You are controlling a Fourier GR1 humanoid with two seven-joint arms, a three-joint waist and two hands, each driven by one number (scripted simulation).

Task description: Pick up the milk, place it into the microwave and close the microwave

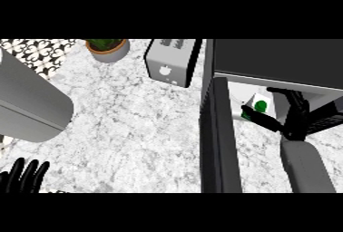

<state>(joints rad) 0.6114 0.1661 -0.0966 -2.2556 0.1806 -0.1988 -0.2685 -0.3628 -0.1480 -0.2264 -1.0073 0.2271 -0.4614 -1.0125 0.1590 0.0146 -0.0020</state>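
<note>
A bench [134, 131] of white and grey marble fills the head view, and a strip of black-and-white patterned tile [36, 52] shows at its far left corner. At the back stand a small plant in a grey pot [108, 48] and, beside it, a silver toaster [171, 61]. A large grey rounded shape [26, 108] covers part of the left side; what it is, I cannot tell. The microwave [281, 59] stands at the right. Its door [218, 136] is swung wide open and is seen from its edge, as a tall dark bar between the free bench and the opening. The milk [260, 105], a white carton with a green round mark, is inside the microwave, in the left part of the light cavity, just beyond the door. The right hand [292, 120] reaches into the cavity from below on its grey forearm. Its dark fingers [258, 118] cross the lower part of the carton and the thumb stands above, so the hand is curled round the milk. The left hand [23, 176] rests at the lower left edge, fingers up and relaxed, holding nothing, well apart from the microwave.
</note>
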